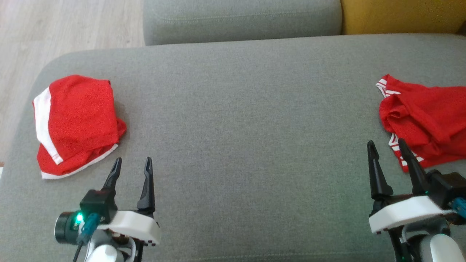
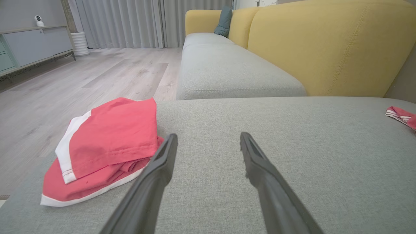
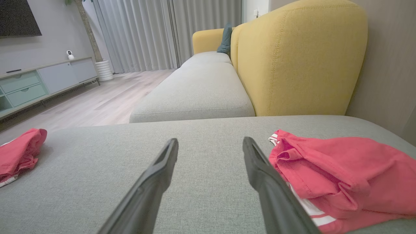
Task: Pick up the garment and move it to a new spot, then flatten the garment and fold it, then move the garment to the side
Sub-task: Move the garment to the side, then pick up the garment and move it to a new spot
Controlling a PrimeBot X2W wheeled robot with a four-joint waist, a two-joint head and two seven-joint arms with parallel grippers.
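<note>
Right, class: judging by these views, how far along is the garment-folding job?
Done, it seems: one red garment lies folded near the left edge of the grey cushion. In hand: nothing; the left gripper and right gripper are open and empty above the cushion. Left: the crumpled garment by the right gripper is not flattened or folded, so lifting, flattening, folding and setting aside remain.

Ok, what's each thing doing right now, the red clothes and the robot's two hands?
Red garment with white trim: folded, lying at the left of the grey sofa cushion.
Red garment with white stripes: crumpled, unfolded, at the right.
Left gripper: open, empty.
Right gripper: open, empty, beside the crumpled garment.
</note>
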